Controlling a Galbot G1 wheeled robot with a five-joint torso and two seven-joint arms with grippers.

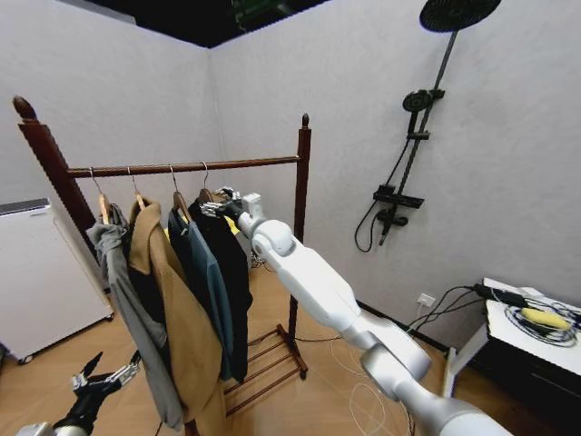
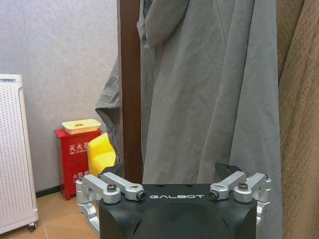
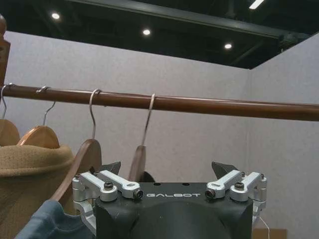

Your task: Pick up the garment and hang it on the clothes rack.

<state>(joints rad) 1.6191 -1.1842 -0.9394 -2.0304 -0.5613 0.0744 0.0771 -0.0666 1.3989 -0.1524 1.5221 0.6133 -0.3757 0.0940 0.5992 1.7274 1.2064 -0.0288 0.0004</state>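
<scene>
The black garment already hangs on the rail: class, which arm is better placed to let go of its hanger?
Right. The right gripper is up at the black garment beside its hanger, under the rail; the left gripper hangs low near the floor.

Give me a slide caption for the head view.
Right gripper at the black garment's hanger on the rack; left gripper low.

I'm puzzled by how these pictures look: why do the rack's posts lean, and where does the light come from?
Head view: wide-lens distortion tilts the clothes rack, most at the left post. Right wrist view: ceiling spotlights glare as bright dots above the rail, with the right gripper below it. Left wrist view: even, soft light on the grey coat.
</scene>
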